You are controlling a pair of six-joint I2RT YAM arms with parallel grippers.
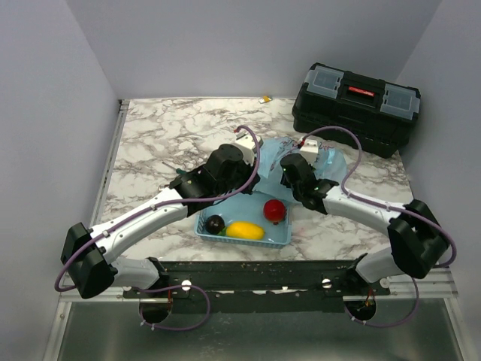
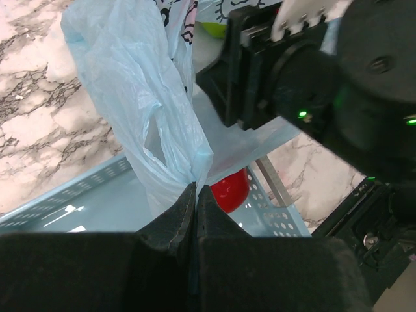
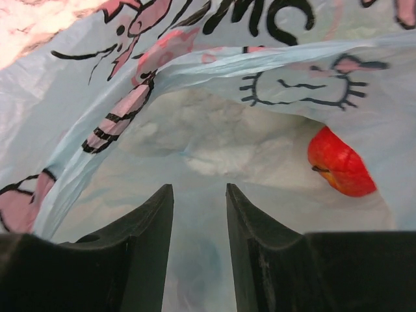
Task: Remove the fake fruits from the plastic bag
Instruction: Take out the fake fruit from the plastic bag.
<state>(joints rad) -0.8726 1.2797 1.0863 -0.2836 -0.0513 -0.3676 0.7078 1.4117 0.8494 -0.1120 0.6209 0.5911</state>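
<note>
The light-blue plastic bag [image 1: 328, 159] with cartoon print lies behind the basket. My left gripper [image 1: 255, 165] is shut on a fold of the bag's edge [image 2: 149, 110] and holds it up over the basket. My right gripper [image 1: 288, 164] is partly open and empty, its fingers [image 3: 149, 221] inside the bag's mouth [image 3: 214, 65]. A red fruit [image 3: 339, 164] lies inside the bag, right of the fingers and apart from them. A bit of green [image 2: 211, 29] shows deeper in the bag. A red apple [image 1: 275, 210] and a yellow oblong fruit [image 1: 244, 230] lie in the basket.
The light-blue latticed basket [image 1: 282, 237] sits at the near table edge with a dark plum [image 1: 216, 223] in it. A black toolbox [image 1: 355, 105] stands at the back right. The right arm's wrist [image 2: 312, 84] is close in front of my left gripper.
</note>
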